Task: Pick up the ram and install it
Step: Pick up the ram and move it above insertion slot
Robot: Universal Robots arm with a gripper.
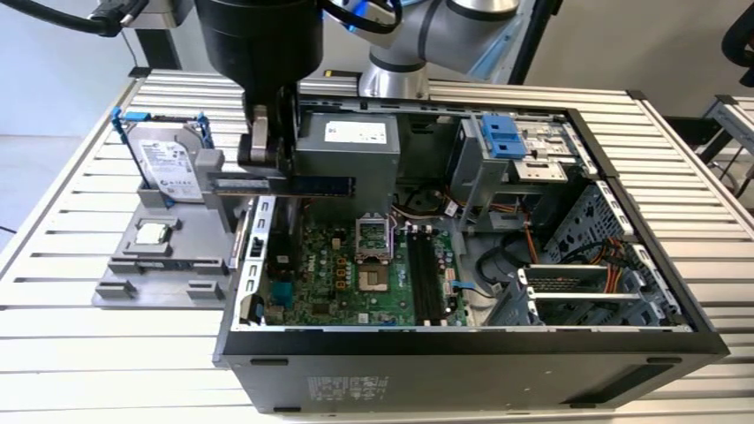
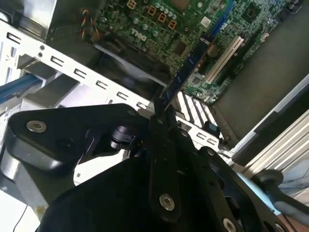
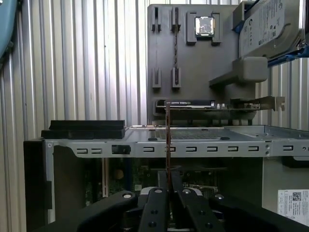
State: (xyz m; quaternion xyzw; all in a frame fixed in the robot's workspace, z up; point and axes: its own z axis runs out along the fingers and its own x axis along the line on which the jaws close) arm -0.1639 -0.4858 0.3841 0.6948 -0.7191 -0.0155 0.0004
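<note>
Grip looks firm: the tool's point(image 1: 265, 163) fingers are closed on the ram point(image 1: 324, 185), clamped flat on its faces, and much of the stick reaches out level past the fingers. It hangs at the rim of the case point(image 1: 471, 340), close to the power supply point(image 1: 342, 163), clear of the tray point(image 1: 154, 265) beside the tool and not yet in any slot. The risk, as I judge it, is leverage: with that overhang, a light knock on the case rim or power supply could twist the ram in the grip. It would then meet a slot crooked and jam or bend. The exterior view adds what the wrist views lack: the slots point(image 1: 430, 274) lie well off from the tool, across the board point(image 1: 335, 274), and the bench point(image 1: 71, 336) carries it all. In the first wrist view the ram point(image 3: 167, 135) is edge-on, straight in line with the fingers; in the second wrist view the ram point(image 2: 188, 65) points out over the board.
</note>
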